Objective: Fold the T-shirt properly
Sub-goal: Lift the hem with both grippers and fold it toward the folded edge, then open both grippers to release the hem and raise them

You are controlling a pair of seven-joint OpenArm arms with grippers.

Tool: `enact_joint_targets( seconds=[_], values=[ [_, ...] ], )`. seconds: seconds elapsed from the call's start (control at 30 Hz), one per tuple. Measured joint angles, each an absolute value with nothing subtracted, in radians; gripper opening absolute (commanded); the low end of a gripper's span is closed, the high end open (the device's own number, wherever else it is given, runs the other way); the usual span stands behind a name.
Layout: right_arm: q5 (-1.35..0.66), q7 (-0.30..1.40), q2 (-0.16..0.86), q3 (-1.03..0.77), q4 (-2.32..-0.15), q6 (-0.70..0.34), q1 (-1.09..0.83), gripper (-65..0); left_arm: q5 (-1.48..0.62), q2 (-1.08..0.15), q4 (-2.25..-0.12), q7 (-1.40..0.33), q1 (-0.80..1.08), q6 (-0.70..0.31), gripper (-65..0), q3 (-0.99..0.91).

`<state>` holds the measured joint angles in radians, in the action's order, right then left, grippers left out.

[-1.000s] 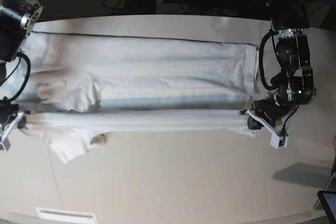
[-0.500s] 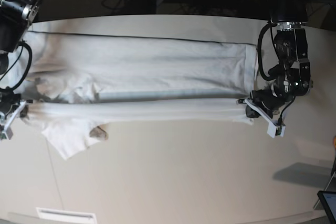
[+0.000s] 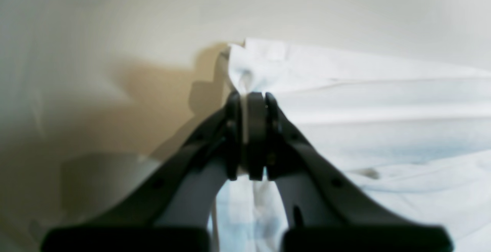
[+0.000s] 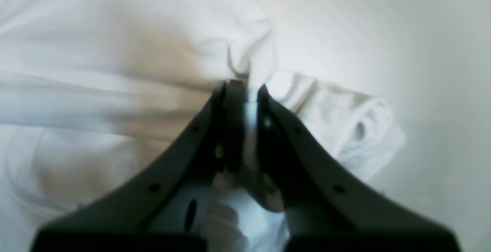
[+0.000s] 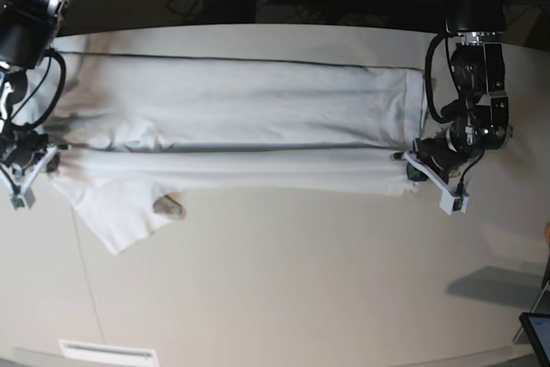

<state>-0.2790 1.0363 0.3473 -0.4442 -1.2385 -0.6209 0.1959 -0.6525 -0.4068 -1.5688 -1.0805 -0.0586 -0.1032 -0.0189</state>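
The white T-shirt (image 5: 241,105) lies stretched across the off-white table, its near long edge lifted into a taut folded band (image 5: 232,169) between the two arms. My left gripper (image 5: 411,169) at the right of the base view is shut on the hem corner (image 3: 253,68). My right gripper (image 5: 47,159) at the left is shut on the shoulder-end cloth (image 4: 253,68). A sleeve (image 5: 120,212) hangs out toward the front, and it shows rumpled in the right wrist view (image 4: 360,129).
The table's far edge (image 5: 258,30) borders a dark area with cables. A dark device corner (image 5: 537,333) sits at the front right. A white label strip (image 5: 107,352) lies at the front left.
Both grippers have carried the held edge toward the far side of the table, so the folded band now lies closer over the shirt body. The sleeve has followed.
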Motion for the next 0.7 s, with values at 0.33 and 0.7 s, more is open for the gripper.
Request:
enact_joint_targets(
  seconds=[0.33,0.7],
  values=[
    [-0.282,1.036,0.346,-0.444,-1.239,-0.621,0.191,-65.0,-0.652,-0.407,-1.55,-1.08,-0.051,-0.103,-65.0,-0.019],
    [-0.292,1.039,0.344,-0.488,-1.239,-0.621,0.184,-63.7,-0.646,-0.408,-1.55,-1.08,-0.052,-0.103,-50.1,-0.019]
  ],
)
